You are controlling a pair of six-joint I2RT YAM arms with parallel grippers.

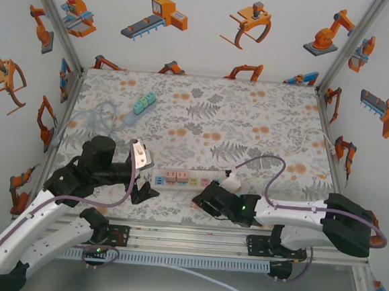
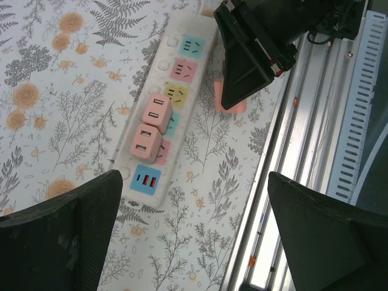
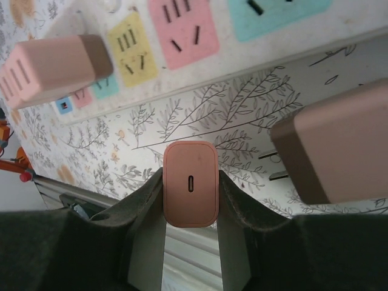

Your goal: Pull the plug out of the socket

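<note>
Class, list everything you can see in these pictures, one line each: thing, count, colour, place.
table: one, grey floral cover, under everything
power strip: one, white, coloured sockets, near edge, centre
plugged-in plugs: two, pink, adjacent in power strip
held plug: one, pink, just off the strip
loose plug: one, pink, on table beside the strip
second strip: one, teal-green, far left
left gripper: one, black, open, near strip's USB end
right gripper: one, black, shut on held plug

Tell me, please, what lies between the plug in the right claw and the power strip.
Bare floral cloth, shown in the right wrist view; the plug in the right claw is clear of the power strip.
</note>
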